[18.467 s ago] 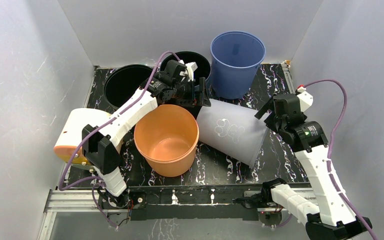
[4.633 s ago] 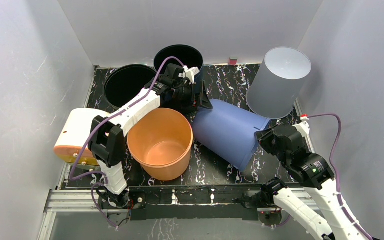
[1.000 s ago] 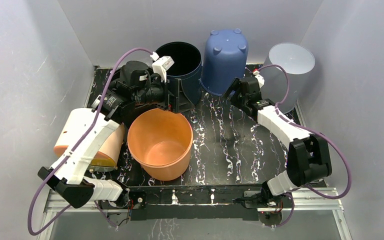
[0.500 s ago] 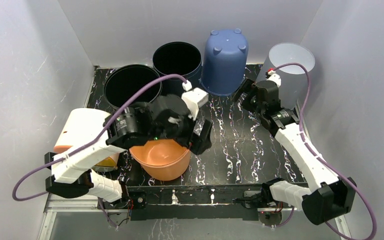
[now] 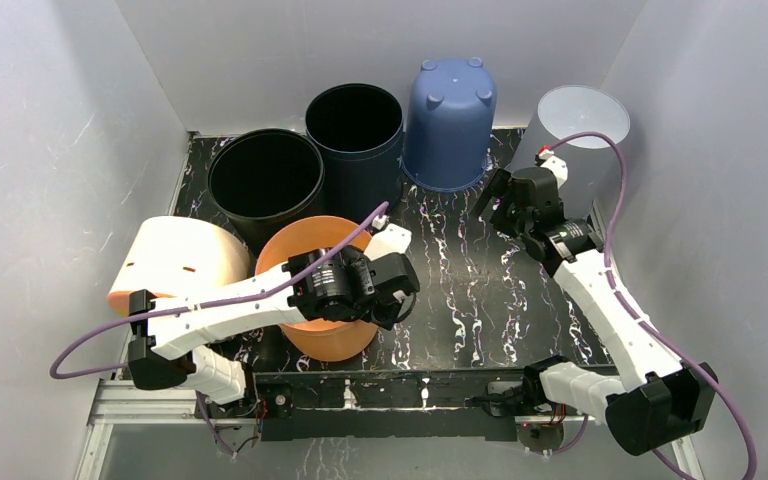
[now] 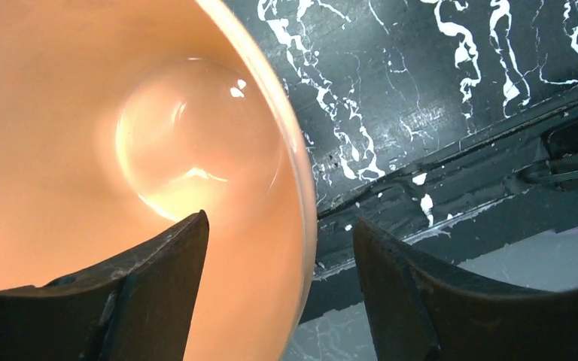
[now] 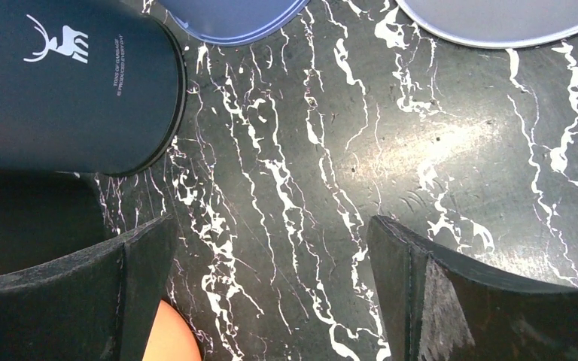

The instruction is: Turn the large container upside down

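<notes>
Near the front edge of the tabletop (image 5: 460,300), left of centre, the orange container (image 5: 305,238) stands mouth up, not yet turned over. Left fingers (image 5: 403,278) sit at its right rim. Wrist view: left fingers (image 6: 158,301) straddle the orange container (image 6: 83,113) wall, one inside, one outside, spread with a gap to the rim on both sides, not clamped on it. Left arm lies across the front of the container.

Right fingers (image 5: 493,195) hang over bare tabletop at the right rear, just in front of the blue container (image 5: 448,125). Wrist view: right fingers (image 7: 451,301) spread wide, nothing between them, only marbled tabletop (image 7: 361,150) below.

Blue container is upside down at the back centre, feet up. Frosted container (image 5: 580,125) is upside down in the back right corner, just beside the right arm's cable. Navy container (image 5: 355,150) is upright, touching or nearly touching the blue one; deer logo shows on it in the right wrist view (image 7: 68,83). Black container (image 5: 263,185) is upright at back left, beside the navy one. White and orange container (image 5: 175,262) lies on its side at far left, against the orange container
</notes>
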